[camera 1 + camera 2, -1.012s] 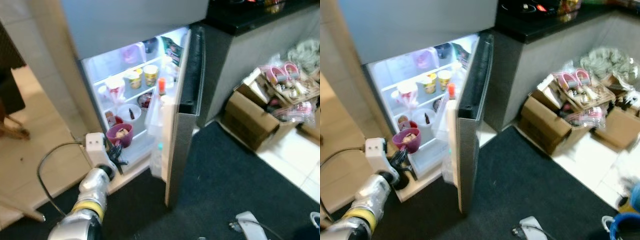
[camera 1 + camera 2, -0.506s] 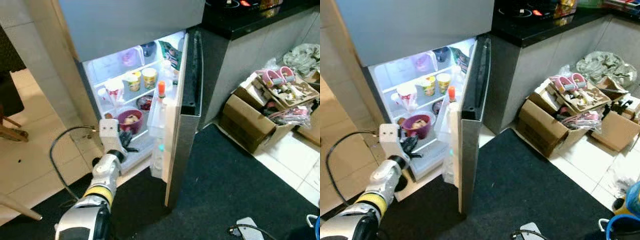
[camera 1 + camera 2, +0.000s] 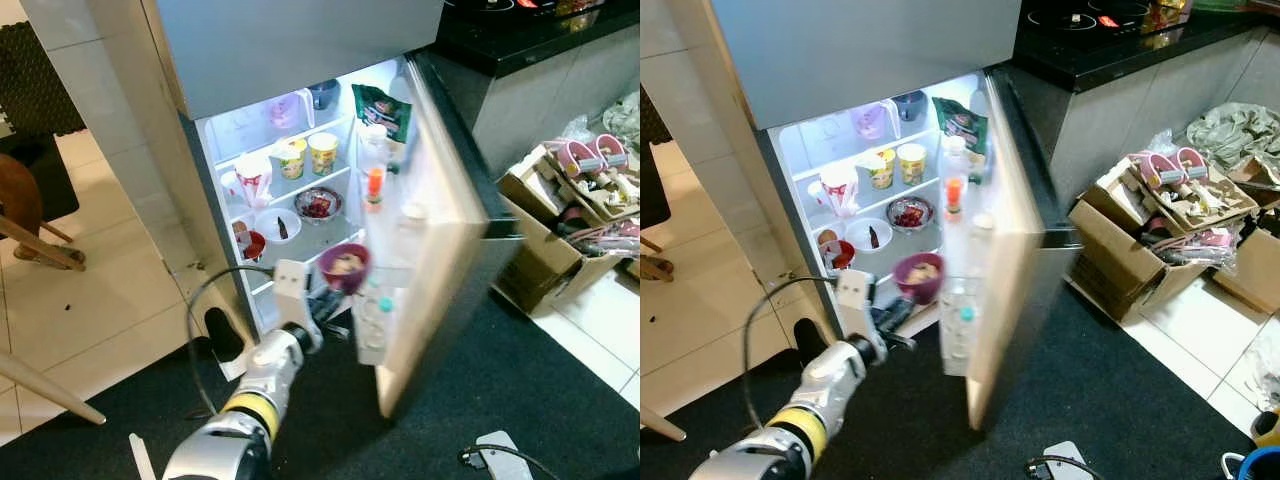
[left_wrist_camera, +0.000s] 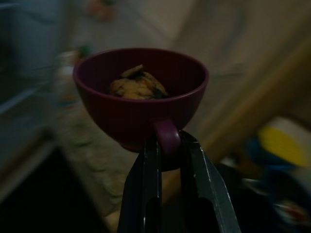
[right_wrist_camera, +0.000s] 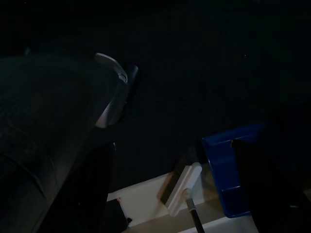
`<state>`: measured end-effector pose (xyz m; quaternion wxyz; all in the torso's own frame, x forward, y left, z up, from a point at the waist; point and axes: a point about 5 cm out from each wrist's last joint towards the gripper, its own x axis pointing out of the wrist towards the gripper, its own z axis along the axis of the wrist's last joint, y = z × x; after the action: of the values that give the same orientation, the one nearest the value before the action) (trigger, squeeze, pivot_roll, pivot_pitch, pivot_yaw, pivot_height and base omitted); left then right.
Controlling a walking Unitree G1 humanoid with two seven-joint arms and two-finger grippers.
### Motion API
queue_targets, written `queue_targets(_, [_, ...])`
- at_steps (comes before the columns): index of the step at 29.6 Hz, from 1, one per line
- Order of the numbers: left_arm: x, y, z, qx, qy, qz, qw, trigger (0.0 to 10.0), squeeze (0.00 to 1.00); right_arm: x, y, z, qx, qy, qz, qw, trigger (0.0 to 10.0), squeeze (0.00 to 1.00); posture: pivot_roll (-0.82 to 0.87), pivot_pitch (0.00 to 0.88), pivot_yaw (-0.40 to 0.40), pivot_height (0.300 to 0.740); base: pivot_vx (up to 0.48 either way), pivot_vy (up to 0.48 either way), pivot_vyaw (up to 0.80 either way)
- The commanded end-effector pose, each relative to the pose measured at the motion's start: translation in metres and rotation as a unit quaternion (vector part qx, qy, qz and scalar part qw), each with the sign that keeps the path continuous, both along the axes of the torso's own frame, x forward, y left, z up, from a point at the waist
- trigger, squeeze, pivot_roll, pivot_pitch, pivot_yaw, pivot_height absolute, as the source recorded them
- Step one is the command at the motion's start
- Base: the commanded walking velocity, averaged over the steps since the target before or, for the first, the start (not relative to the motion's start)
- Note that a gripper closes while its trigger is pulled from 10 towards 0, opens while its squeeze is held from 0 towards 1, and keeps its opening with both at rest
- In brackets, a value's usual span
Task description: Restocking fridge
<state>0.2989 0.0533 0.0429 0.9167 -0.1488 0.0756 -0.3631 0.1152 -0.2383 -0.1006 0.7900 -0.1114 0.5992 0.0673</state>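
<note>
My left gripper has its fingers pinched on the handle of the maroon cup with food in it, held up before the open fridge, just beside the door shelf's bottles. Behind it sit bowls and yogurt cups. My right gripper hangs in dark; its fingers I cannot tell.

Pale floor tiles meet a dark carpet that runs along the foot of a grey cabinet front topped by a black worktop. Open cardboard boxes stuffed with clutter sit on the tiles by the cabinet. A wooden chair leg slants across the tiles, and the wall is tiled pale too.
</note>
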Motion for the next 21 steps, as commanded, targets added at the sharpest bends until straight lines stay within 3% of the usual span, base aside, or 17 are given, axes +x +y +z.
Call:
queue_targets(1, [-0.006,-0.031,0.016,-0.02,-0.043,-0.08,0.996,10.0,0.0,0.002,-0.001,0.001,-0.001,-0.008,-0.008,1.0,10.0,0.0,-0.1,0.0,0.001,0.74,0.0,0.0,0.0])
queue_targets(4, [-0.007,-0.034,0.017,-0.017,-0.05,-0.088,0.995,10.0,0.0,0.003,-0.001,0.001,0.0,-0.009,-0.009,1.0,10.0,0.0,-0.1,0.0,0.002,0.74,0.0,0.0,0.0])
queue_targets(5, [-0.006,-0.032,0.015,0.001,-0.054,-0.08,0.995,10.0,0.0,0.003,-0.001,0.001,0.0,-0.01,-0.011,1.0,10.0,0.0,-0.1,0.0,0.003,0.74,0.0,0.0,0.0])
queue_targets(8, [0.004,-0.011,0.011,0.047,-0.052,-0.015,0.997,10.0,0.0,0.005,0.002,0.001,0.006,-0.016,-0.014,1.0,10.0,0.0,-0.09,0.0,0.005,0.74,0.0,0.0,0.0])
queue_targets(9, [0.004,-0.011,0.011,0.047,-0.052,-0.015,0.997,10.0,0.0,0.005,0.002,0.001,0.006,-0.016,-0.014,1.0,10.0,0.0,-0.09,0.0,0.005,0.74,0.0,0.0,0.0])
queue_targets(13, [0.015,0.031,0.008,0.098,-0.059,0.075,0.991,10.0,0.0,0.01,0.005,0.002,0.016,-0.027,-0.017,0.999,10.0,0.0,-0.08,0.0,0.007,0.74,0.0,0.0,0.0])
queue_targets(14, [0.015,0.031,0.008,0.098,-0.059,0.075,0.991,10.0,0.0,0.01,0.005,0.002,0.016,-0.027,-0.017,0.999,10.0,0.0,-0.08,0.0,0.007,0.74,0.0,0.0,0.0])
queue_targets(15, [0.018,0.051,0.009,0.11,-0.061,0.111,0.986,10.0,0.0,0.013,0.005,0.003,0.018,-0.033,-0.015,0.999,10.0,0.0,-0.08,0.0,0.006,0.74,0.0,0.0,0.0])
queue_targets(17, [0.021,0.068,0.011,0.121,-0.065,0.145,0.98,10.0,0.0,0.016,0.006,0.004,0.021,-0.04,-0.014,0.999,10.0,0.0,-0.08,0.0,0.006,0.74,0.0,0.0,0.0])
queue_targets(21, [0.021,0.079,0.01,0.132,-0.065,0.172,0.974,10.0,0.0,0.018,0.008,0.004,0.022,-0.043,-0.011,0.999,10.0,0.0,-0.08,0.0,0.005,0.74,0.0,0.0,0.0])
